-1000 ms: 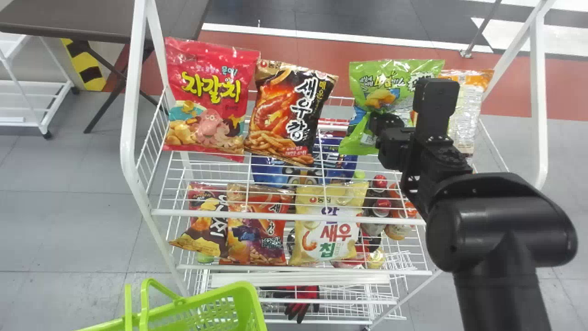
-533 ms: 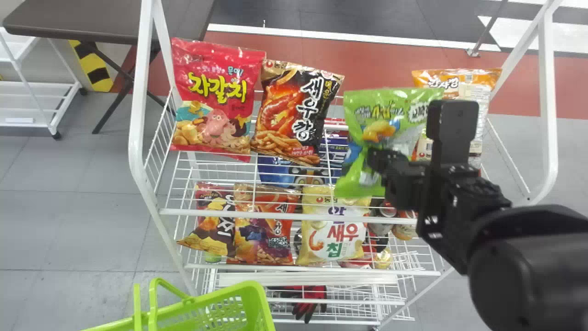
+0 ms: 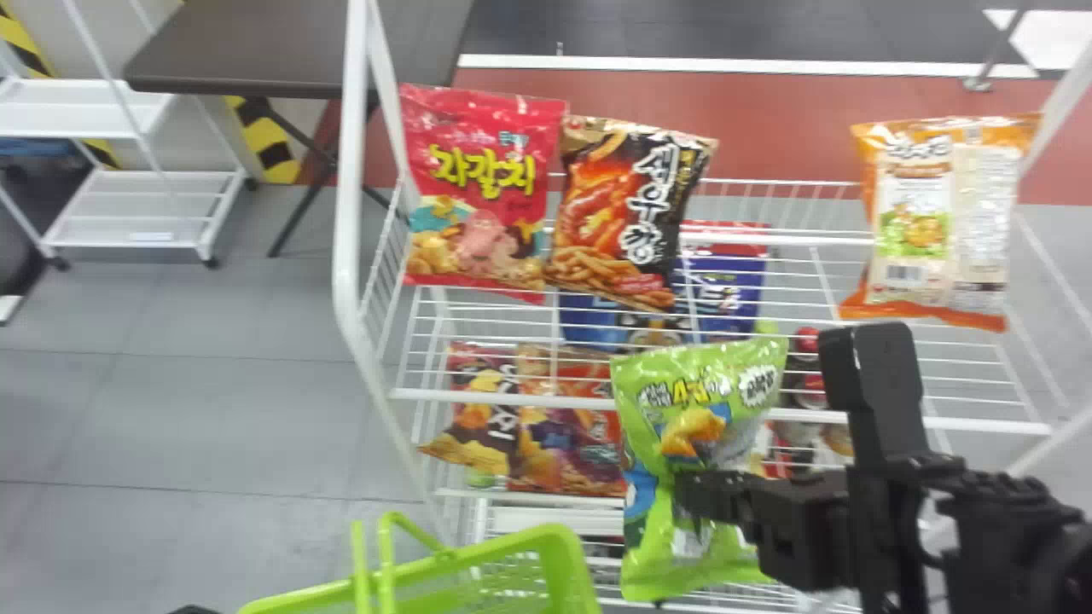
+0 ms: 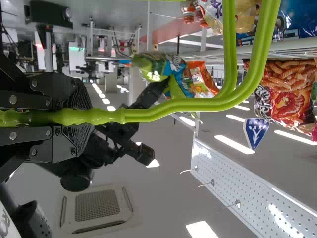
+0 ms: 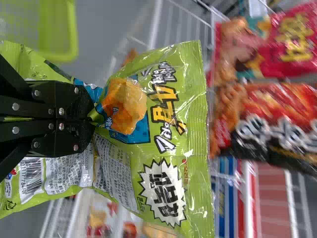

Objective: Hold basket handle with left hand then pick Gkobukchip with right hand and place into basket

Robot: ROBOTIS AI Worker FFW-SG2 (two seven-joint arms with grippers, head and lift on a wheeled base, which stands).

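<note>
Gkobukchip (image 3: 708,388), in its green bag, hangs upright to the right of the basket (image 3: 570,563) and near it, with most of the bag higher than the rim in the head view. The right gripper (image 5: 90,116) has its two fingers pinched together on the bag, creasing it around the grip. Left of that, the left gripper (image 4: 79,116) is clamped about the basket's green handle (image 4: 198,105).

Beyond the basket stands the white rack (image 3: 345,213), with a red bag (image 3: 486,192) and a black shrimp snack bag (image 3: 627,213) on its top shelf, and an orange bag (image 3: 913,222) well apart from the basket, farther right.

By my reckoning, the handle hold and the pick are done. What is left is to bring the bag leftward over the basket's opening, lower it inside and let go.

The bottom edge of the head view cuts off much of the basket, so I cannot tell what lies inside. Gkobukchip covers part of the rack's lower goods, and how far its bottom end hangs above or below the rim is hard to judge.
</note>
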